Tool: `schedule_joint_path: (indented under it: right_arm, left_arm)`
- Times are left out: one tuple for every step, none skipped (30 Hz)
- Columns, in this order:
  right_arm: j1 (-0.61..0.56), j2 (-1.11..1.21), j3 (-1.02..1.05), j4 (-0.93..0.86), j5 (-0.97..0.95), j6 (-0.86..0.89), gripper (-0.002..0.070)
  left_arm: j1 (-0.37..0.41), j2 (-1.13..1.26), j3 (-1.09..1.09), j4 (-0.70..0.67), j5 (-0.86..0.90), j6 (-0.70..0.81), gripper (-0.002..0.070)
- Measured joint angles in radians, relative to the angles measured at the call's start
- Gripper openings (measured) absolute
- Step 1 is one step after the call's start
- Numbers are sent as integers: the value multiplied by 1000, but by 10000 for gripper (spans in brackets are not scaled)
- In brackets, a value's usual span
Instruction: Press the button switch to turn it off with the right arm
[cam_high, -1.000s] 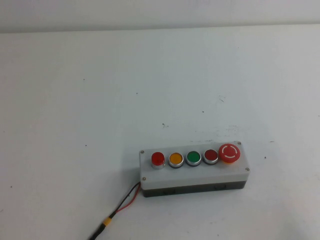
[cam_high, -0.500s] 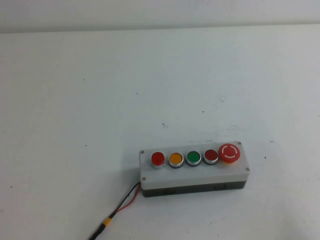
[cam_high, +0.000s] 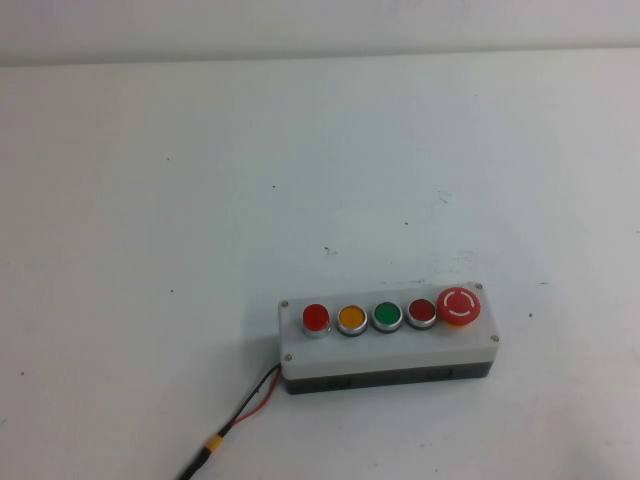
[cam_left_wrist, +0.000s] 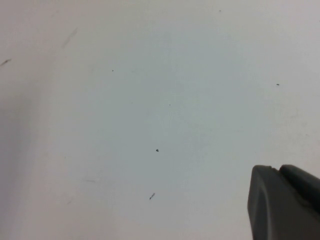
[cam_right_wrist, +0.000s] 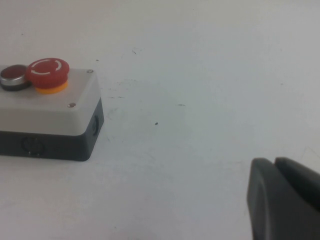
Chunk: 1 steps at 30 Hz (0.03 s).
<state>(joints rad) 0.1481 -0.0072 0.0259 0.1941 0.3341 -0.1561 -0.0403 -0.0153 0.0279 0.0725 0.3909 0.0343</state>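
white, lightly scuffed table surface fills the high view, ending at a pale wall band along its far edge. on it, toward the near right, sits one white-topped, dark-grey-based rectangular control box carrying five buttons in a row: the small round bright-red translucent button switch with a silver rim at the box's left end, then one amber round button, one green round button, one darker red flat button and one large red mushroom button with white arrows at the right end. one thin black-and-red cable with a yellow band trails from the box's left side toward the near edge. neither arm shows in the high view. the right wrist view catches only the box's right end, with the mushroom button and darker red button, and a dark corner of the right gripper, apart from the box; whether it is open or closed cannot be told. the left wrist view shows bare speckled table and a dark corner of the left gripper, its state likewise impossible to tell.
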Motion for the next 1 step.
schedule_joint_path:
  right_arm:
    - [0, 0, 0, 0, 0, 0, -16]
  left_arm:
    - [0, 0, 0, 0, 0, 0, -2]
